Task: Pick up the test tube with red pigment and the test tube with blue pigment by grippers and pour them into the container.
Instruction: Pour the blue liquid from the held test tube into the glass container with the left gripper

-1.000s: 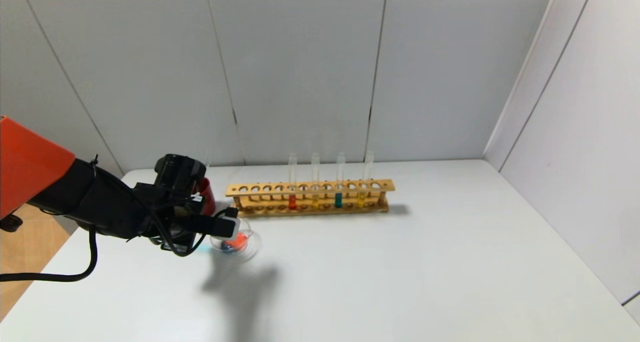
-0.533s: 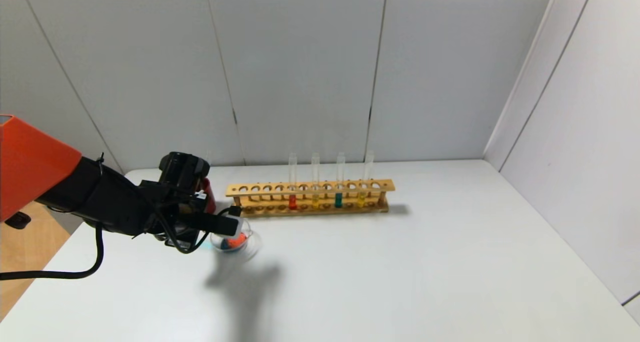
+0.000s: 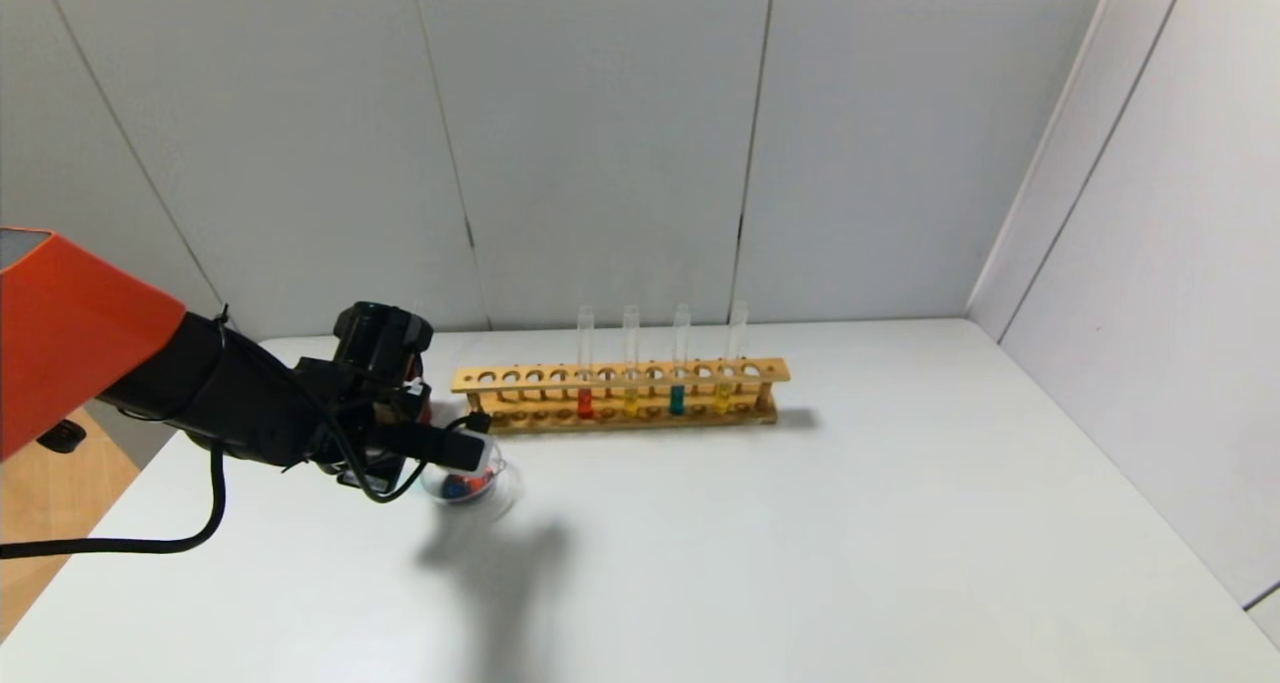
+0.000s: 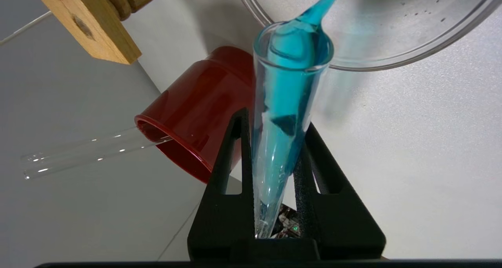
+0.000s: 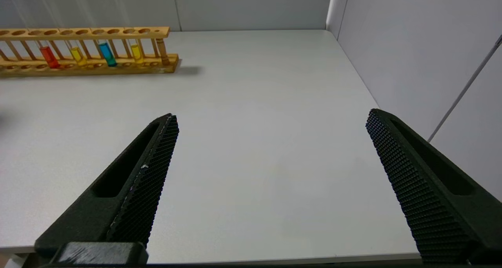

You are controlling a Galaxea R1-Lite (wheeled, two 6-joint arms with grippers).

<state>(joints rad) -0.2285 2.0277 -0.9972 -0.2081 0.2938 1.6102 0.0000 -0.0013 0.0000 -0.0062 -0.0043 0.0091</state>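
Observation:
My left gripper (image 3: 462, 449) is shut on the test tube with blue pigment (image 4: 288, 103) and holds it tilted, mouth over the container (image 3: 508, 493). A teal stream runs from the tube mouth into the clear glass dish (image 4: 392, 36). The dish holds orange-red and blue liquid. In the left wrist view the jaws (image 4: 274, 121) clamp the tube's lower part. A second red tube (image 3: 585, 401) and a second teal tube (image 3: 677, 398) stand in the wooden rack (image 3: 760, 371). My right gripper (image 5: 270, 119) is open and empty, out of the head view.
The rack also holds two yellow-liquid tubes (image 3: 630, 401). A dark red cup (image 4: 196, 111) stands beside the dish with an empty glass tube (image 4: 78, 154) leaning in it. The table's right wall and front edge show in the right wrist view.
My left arm has shifted slightly right and toward the rack with the tube. More blue and less orange shows in the dish.

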